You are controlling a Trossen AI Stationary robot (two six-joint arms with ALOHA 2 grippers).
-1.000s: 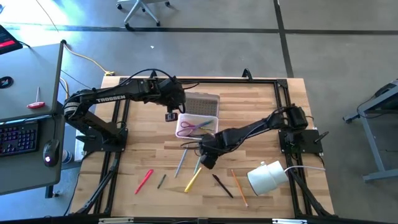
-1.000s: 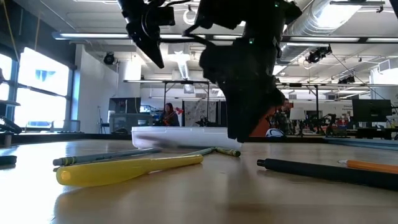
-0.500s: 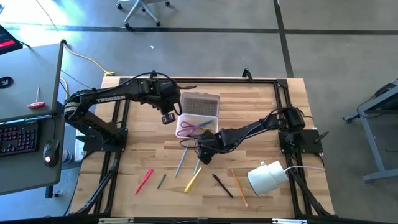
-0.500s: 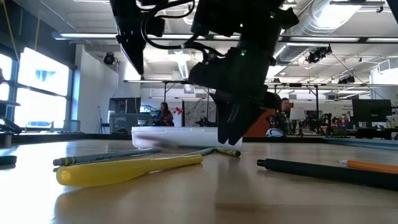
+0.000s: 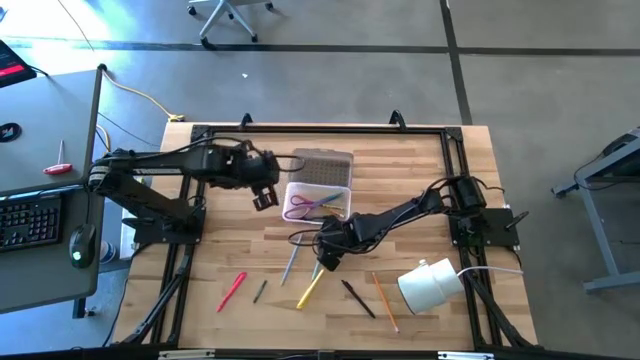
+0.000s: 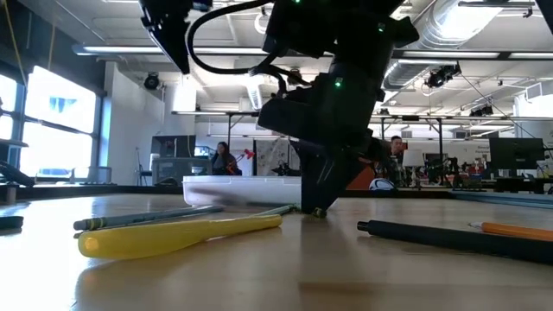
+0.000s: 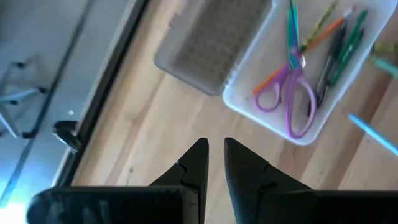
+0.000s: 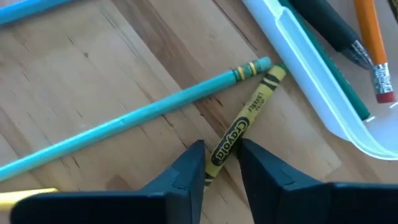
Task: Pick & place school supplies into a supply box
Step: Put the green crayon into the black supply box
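- Yellow wax crayon with a black-printed label (image 8: 241, 127) now sits between the right claw's (image 5: 324, 257) two dark fingers (image 8: 186, 163), which stand narrowly apart with one on each side of it, not yet pinching. A second ago that claw hung higher; it has dropped to the wooden desk (image 5: 420, 170), so I judge a grasp is about to begin.
- Left claw (image 5: 264, 198) has drawn back from above the box toward its own side, clearing the way; its fingers (image 7: 198, 160) are nearly together and hold nothing.
- Clear plastic supply box (image 5: 344, 196) lies just beyond the crayon's far tip, open, its dotted lid (image 5: 322, 167) folded back; purple-handled scissors (image 7: 291, 102) and a few pens already lie inside.
- Teal pencil (image 8: 134, 116) lies just beside the crayon, their far ends almost touching, so the claw could catch both.
- Red marker (image 5: 231, 290), fat yellow marker (image 5: 310, 288), black pen (image 5: 356, 297) and orange pencil (image 5: 384, 300) wait nearer the front edge.
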